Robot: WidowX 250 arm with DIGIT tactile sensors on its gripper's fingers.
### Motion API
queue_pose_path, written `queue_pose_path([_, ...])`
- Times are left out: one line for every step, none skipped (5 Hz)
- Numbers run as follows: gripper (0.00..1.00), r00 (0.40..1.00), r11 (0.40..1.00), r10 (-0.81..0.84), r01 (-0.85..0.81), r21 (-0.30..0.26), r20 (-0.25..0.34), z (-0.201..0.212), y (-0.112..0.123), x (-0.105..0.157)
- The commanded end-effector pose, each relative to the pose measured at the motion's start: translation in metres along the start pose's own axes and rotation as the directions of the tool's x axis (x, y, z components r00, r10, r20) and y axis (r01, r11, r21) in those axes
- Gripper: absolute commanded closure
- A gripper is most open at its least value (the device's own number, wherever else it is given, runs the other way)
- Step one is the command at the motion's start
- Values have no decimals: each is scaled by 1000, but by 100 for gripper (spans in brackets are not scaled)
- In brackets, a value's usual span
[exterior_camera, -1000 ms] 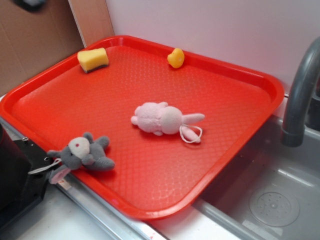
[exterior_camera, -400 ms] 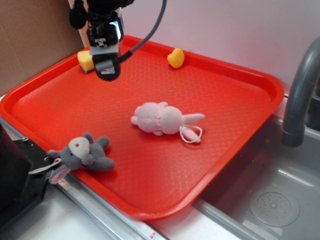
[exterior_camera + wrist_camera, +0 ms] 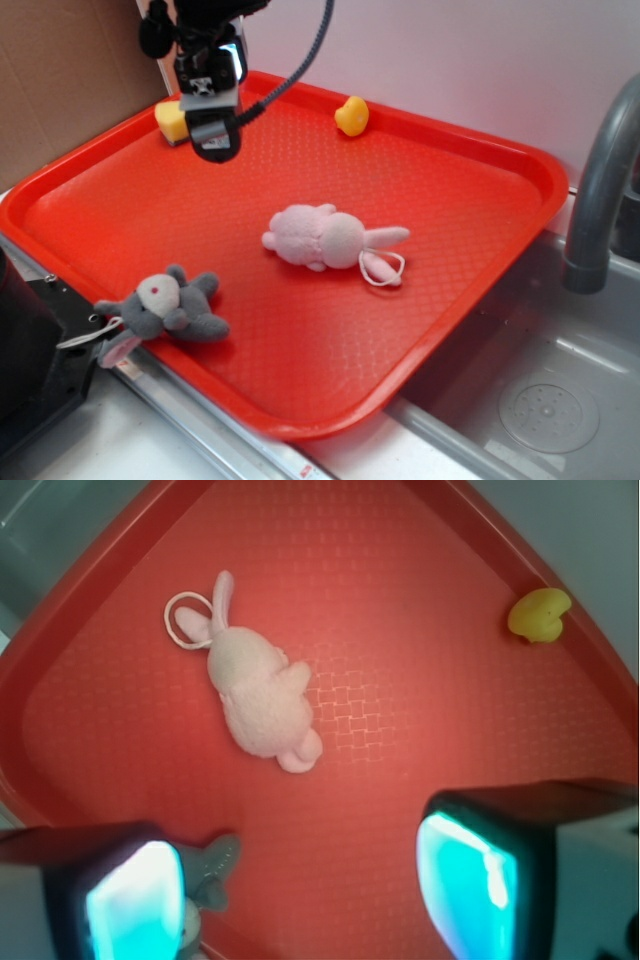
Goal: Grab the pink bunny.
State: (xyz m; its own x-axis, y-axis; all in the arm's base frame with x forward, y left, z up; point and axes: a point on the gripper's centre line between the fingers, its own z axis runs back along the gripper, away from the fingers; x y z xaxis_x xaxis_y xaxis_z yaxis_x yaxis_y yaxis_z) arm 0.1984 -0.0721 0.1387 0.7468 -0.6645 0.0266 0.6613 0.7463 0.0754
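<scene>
Gripper (image 3: 214,140) partly hid the sponge (image 3: 170,121), fingers (image 3: 470,875) spread and empty in wrist view, pink bunny (image 3: 257,692) well apart, grey plush (image 3: 212,865) seemingly half-hidden there.

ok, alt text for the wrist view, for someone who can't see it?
Looking down on a red tray, the pink bunny lies flat left of centre, ears and white string loop toward the upper left. The open gripper shows two glowing cyan fingertips at the bottom edge, touching nothing. A yellow duck sits upper right; a grey plush peeks in below.
</scene>
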Motion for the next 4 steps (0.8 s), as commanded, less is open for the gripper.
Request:
queue_pose_path([0,984,987,-151,144,75,95,-51,5,43])
queue_pose_path([0,980,982,-187,184,46,74,-66,2,40])
queue_pose_path([0,973,970,-226,230,-73,54,-91,-18,42])
queue_pose_path([0,968,963,-248,251,-95,46,-95,-24,50])
